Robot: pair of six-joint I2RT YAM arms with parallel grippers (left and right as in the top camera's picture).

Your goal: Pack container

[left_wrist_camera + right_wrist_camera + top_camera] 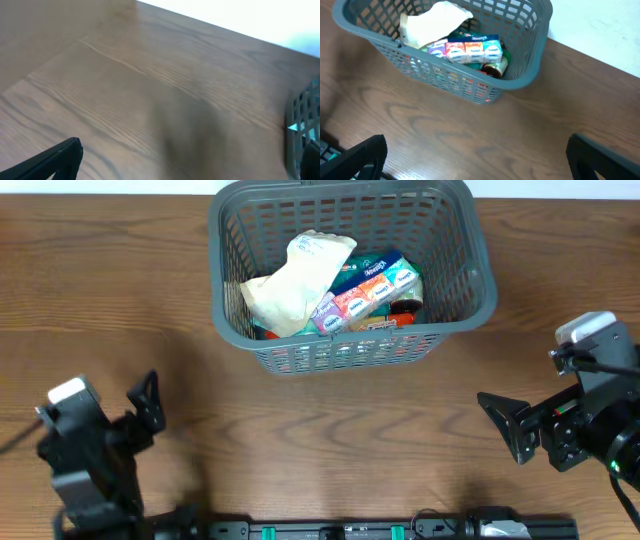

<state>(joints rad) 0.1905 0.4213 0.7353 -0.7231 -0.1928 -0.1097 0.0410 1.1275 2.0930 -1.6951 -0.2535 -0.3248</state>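
Two matte black robot arms built from blocky moulded plastic. The left arm [85,455] carries a pale grey rectangular cap [68,392] at its wrist. Its left gripper [148,412] has flat, black, wedge-shaped fingers [55,160] tapering to blunt tips. The right arm [600,420] bears a similar white-grey cap [587,328], crossed just below by a thin black cable [580,358], and shows a small green light [612,467]. Its right gripper [505,428] has matching angular black fingers [360,157].

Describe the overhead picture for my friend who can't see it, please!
A grey mesh basket on a wooden table holds a beige pouch and a row of colourful cartons. The left gripper and right gripper hang open, apart from it.
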